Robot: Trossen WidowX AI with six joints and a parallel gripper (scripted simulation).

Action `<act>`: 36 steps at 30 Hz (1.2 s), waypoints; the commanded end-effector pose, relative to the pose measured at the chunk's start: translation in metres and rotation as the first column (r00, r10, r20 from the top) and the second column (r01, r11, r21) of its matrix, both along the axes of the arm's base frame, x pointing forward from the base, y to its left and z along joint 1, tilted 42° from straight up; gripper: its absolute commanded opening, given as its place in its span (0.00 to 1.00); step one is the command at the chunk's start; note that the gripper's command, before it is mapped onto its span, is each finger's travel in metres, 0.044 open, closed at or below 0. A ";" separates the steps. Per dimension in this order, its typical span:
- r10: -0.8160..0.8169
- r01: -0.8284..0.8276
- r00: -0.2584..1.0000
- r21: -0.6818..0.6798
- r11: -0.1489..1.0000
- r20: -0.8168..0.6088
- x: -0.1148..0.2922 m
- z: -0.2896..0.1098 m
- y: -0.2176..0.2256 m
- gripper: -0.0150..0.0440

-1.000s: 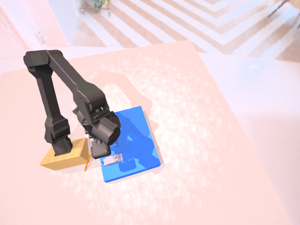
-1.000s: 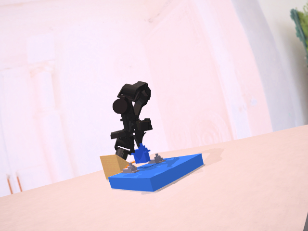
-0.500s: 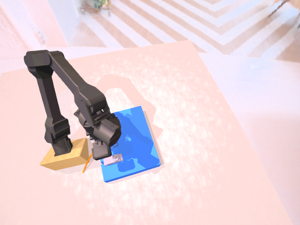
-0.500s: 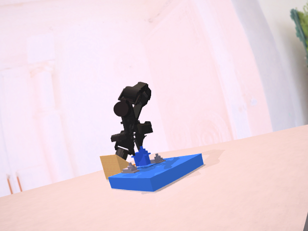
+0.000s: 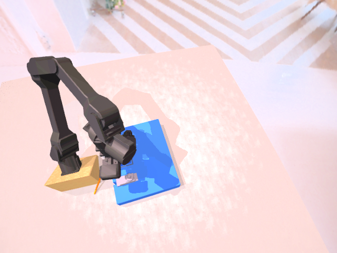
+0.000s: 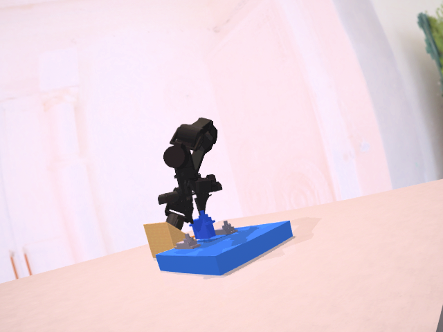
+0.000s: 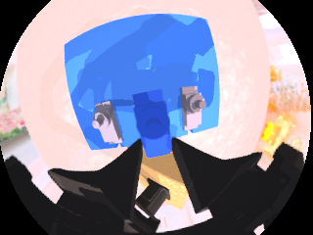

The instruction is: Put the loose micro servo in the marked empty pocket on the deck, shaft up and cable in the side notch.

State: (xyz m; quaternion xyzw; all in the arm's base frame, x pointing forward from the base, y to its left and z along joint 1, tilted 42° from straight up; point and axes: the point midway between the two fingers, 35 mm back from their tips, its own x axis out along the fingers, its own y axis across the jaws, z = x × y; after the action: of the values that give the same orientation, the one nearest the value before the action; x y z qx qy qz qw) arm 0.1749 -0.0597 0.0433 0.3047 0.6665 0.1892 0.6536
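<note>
My gripper (image 6: pixel 202 211) (image 7: pixel 156 141) is shut on the blue micro servo (image 6: pixel 203 227) (image 7: pixel 152 119) and holds it upright. The servo is low over the blue deck (image 5: pixel 160 152) (image 6: pixel 232 252) (image 7: pixel 163 39), between two grey mounted servos, one (image 6: pixel 187 243) (image 7: pixel 105 120) on each side, the other (image 6: pixel 226 226) (image 7: pixel 194 101). In the top view only one grey servo (image 5: pixel 127 178) shows; the arm's wrist hides the gripper, the held servo and the pocket. I cannot tell whether the servo's bottom is inside the pocket. Its orange cable (image 5: pixel 97 186) trails off the deck's near-left edge.
The arm stands on a wooden block (image 5: pixel 73 176) (image 6: pixel 160 237) right beside the deck's left side. The deck lies on a pale pink table (image 5: pixel 217 163) (image 6: pixel 322 268).
</note>
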 end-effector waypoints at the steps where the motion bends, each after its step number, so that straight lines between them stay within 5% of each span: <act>1: -0.017 0.017 1.000 0.002 1.000 -0.009 0.001 0.000 0.000 0.25; 36: -0.017 0.017 1.000 0.003 1.000 -0.009 0.002 -0.003 0.009 0.25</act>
State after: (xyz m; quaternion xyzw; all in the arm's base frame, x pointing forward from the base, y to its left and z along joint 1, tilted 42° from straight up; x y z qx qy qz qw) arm 0.1755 -0.0524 0.0418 0.3122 0.6693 0.1849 0.6483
